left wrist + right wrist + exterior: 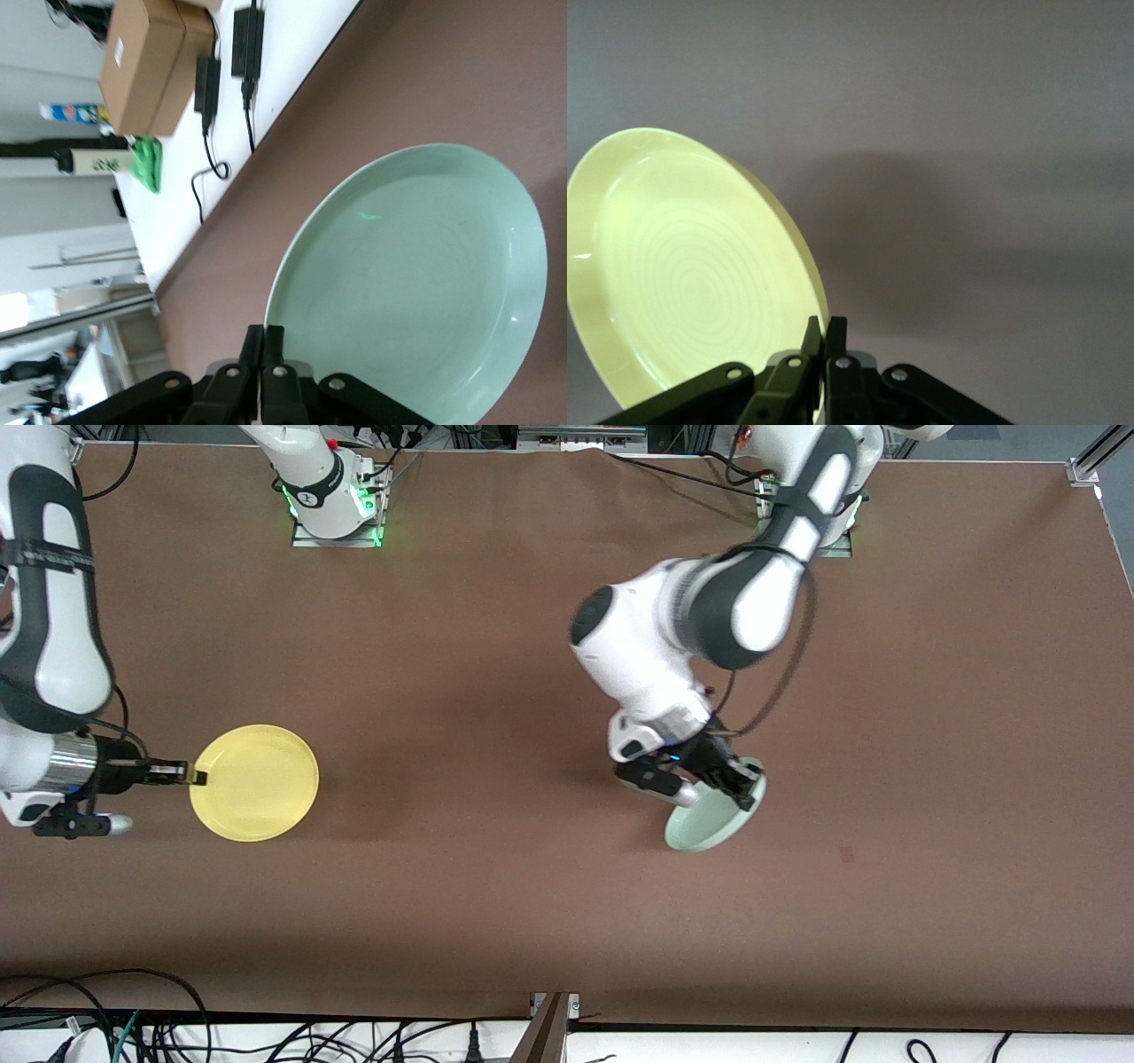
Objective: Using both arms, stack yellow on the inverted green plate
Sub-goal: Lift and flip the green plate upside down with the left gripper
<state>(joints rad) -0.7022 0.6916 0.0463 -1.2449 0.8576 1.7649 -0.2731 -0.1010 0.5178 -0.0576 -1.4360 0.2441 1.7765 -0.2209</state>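
Observation:
The yellow plate [255, 782] is at the right arm's end of the table, hollow side up. My right gripper [197, 777] is shut on its rim, and in the right wrist view the fingers [825, 332] pinch the edge of the yellow plate [691, 274], which is tilted above its shadow on the table. The pale green plate [709, 821] is nearer the left arm's end and is tipped up on edge, its hollow side toward the front camera. My left gripper [751, 790] is shut on its upper rim. The left wrist view shows the fingers [266, 341] clamped on the green plate [416, 283].
A brown cloth covers the table [532, 886]. Cables [133, 1027] run along the edge nearest the front camera. In the left wrist view a cardboard box [146, 62] and power adapters [208, 80] lie on a white surface past the table edge.

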